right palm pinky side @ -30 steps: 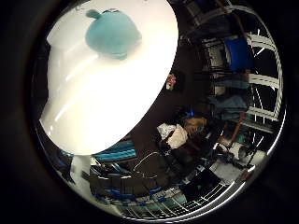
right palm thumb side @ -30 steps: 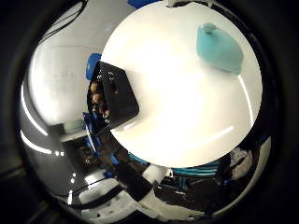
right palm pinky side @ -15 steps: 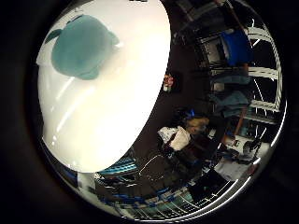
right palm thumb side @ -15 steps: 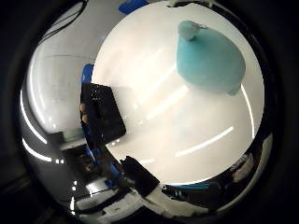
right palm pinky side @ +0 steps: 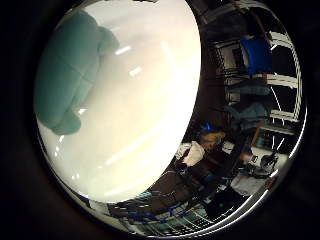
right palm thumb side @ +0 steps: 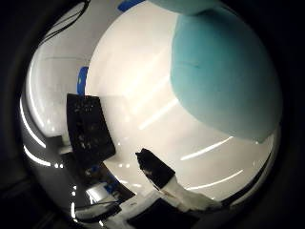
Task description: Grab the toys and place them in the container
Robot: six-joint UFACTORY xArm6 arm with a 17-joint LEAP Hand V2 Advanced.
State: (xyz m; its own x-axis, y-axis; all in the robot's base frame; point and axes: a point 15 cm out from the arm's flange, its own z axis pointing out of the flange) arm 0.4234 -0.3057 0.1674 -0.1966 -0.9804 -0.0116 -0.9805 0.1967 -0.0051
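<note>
A teal plush toy [right palm thumb side: 224,76] lies on the round white table [right palm thumb side: 143,86] and fills much of the right thumb side palm view, so it is close under the palm. The right little finger side palm view shows the toy [right palm pinky side: 65,70] on the table [right palm pinky side: 140,110] too. A black container [right palm thumb side: 91,129] with perforated walls stands at the table's edge, away from the toy. A white and black part of my hand [right palm thumb side: 164,181] reaches in over the table's rim.
Beyond the table's edge the right little finger side palm view shows a room with a blue chair [right palm pinky side: 255,55], shelving and clutter on the floor [right palm pinky side: 200,150]. Blue items [right palm thumb side: 82,78] lie beside the container.
The camera has moved down towards the toy. The toy has grown from a small shape to a large one in each view. The container looks unmoved on the table.
</note>
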